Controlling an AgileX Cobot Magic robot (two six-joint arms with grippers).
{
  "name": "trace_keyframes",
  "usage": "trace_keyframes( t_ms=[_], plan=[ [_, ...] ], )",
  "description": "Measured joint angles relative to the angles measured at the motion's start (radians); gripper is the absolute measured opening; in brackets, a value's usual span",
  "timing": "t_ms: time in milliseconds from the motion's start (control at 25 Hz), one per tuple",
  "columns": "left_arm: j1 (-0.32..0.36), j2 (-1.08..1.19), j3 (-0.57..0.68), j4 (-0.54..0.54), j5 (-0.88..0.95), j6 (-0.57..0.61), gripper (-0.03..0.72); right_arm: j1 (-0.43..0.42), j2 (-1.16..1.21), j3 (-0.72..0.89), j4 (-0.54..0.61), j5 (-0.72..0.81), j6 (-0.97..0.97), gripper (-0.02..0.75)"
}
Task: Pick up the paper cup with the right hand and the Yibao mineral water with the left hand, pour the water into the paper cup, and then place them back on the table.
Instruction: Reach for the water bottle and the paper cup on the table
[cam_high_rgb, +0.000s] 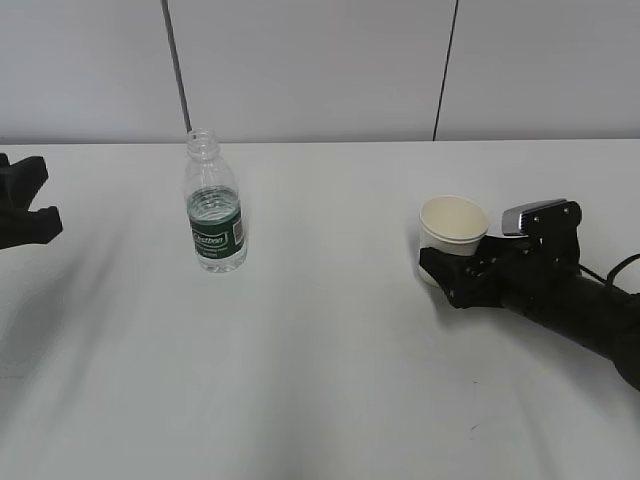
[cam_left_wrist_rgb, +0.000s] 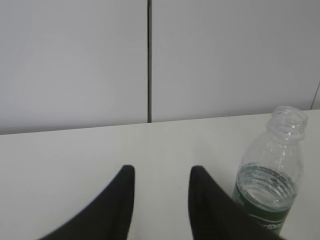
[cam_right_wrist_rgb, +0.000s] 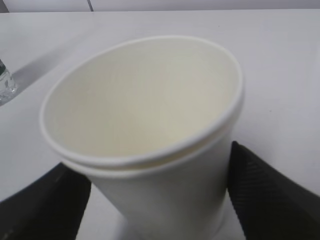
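Note:
The paper cup (cam_high_rgb: 453, 224) is at the right of the table (cam_high_rgb: 330, 380), cream-white and empty. My right gripper (cam_high_rgb: 447, 268) is open round its lower wall. In the right wrist view the cup (cam_right_wrist_rgb: 150, 115) fills the frame, tilted, with a black finger (cam_right_wrist_rgb: 265, 195) on each side. The Yibao mineral water (cam_high_rgb: 214, 205) stands upright and capless at the left centre, with water up to its green label. My left gripper (cam_high_rgb: 25, 208) is open and empty at the far left, apart from the bottle. In the left wrist view the bottle (cam_left_wrist_rgb: 270, 185) stands just right of the gripper (cam_left_wrist_rgb: 162, 172).
A pale grey wall with two dark vertical seams (cam_high_rgb: 176, 70) runs behind the table's far edge. The right arm (cam_high_rgb: 590, 310) lies low over the table at the right edge.

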Motion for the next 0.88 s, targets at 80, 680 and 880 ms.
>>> trace_keyframes(
  t_ms=[80,680,880],
  plan=[
    [0.000,0.000,0.000,0.007,0.008,0.000,0.238,0.000,0.000,0.000,0.000,0.000,0.000,0.644],
    [0.000,0.015,0.000,0.095,0.058,-0.031,0.238,0.000,0.000,-0.005,0.000,0.000,0.001,0.571],
    [0.000,0.091,0.000,0.160,0.000,-0.070,0.238,0.000,0.000,-0.005,0.000,0.000,0.001,0.543]
  ],
)
